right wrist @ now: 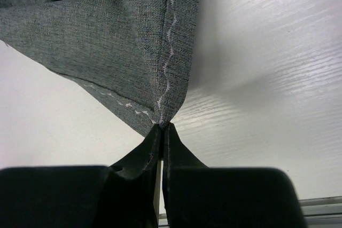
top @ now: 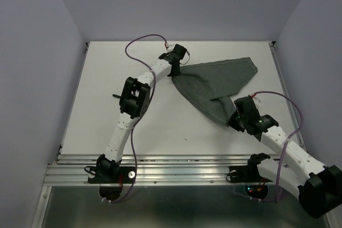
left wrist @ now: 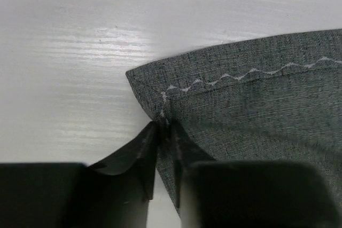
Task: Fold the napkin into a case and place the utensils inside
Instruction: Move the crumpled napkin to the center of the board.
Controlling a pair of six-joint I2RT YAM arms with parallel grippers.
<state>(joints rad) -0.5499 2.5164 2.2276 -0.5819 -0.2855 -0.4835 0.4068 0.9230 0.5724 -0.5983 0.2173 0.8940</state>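
White tabletop (top: 107, 110) spreads wide around the napkin (top: 214, 84), left hand (left wrist: 163, 130) and right hand (right wrist: 162, 130) each clamped on a stitched corner.

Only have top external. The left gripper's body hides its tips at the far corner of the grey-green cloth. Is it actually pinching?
Observer: Yes. The left wrist view shows the left gripper shut on the dark grey-green woven napkin, on its edge just beside a corner, not on the tip.
Operator: And the right?
Observer: The right gripper is shut right on a corner tip, where two white zigzag-stitched hems meet.
Operator: Cloth flat near those tips?
Observer: No. It fans out from them in draped folds and casts a soft shadow on the white table.
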